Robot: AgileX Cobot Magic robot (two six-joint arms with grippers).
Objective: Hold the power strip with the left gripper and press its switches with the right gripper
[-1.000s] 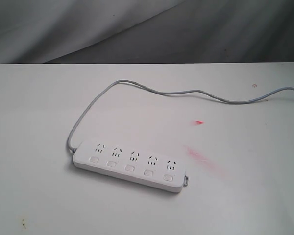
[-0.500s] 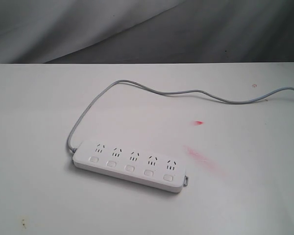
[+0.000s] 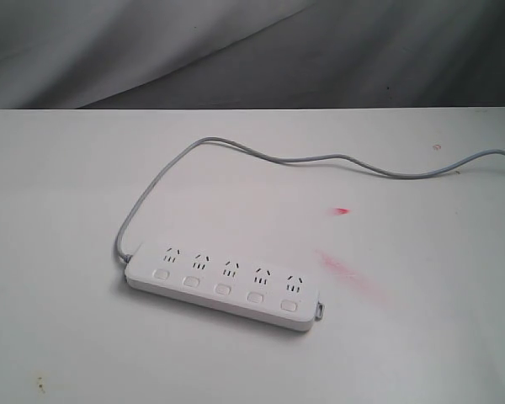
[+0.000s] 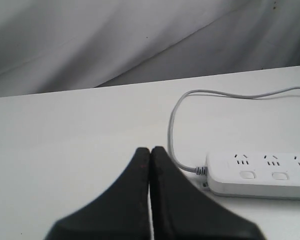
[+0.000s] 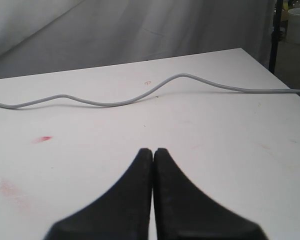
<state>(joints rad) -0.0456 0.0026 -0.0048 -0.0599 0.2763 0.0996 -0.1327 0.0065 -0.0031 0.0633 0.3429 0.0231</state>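
Observation:
The white power strip (image 3: 223, 284) lies flat on the white table, its row of square switches (image 3: 222, 289) along the near side below the sockets. Its grey cord (image 3: 261, 155) loops off the left end and runs away to the right. Neither arm shows in the exterior view. In the left wrist view my left gripper (image 4: 150, 150) is shut and empty, hovering short of the power strip (image 4: 262, 174) at its cord end. In the right wrist view my right gripper (image 5: 153, 151) is shut and empty over bare table, with only the cord (image 5: 115, 102) ahead of it.
Red smears (image 3: 349, 273) and a small red spot (image 3: 342, 210) mark the table right of the strip. Grey cloth hangs behind the table's far edge (image 3: 252, 109). A black stand and a white bucket (image 5: 298, 22) are beyond the table corner in the right wrist view.

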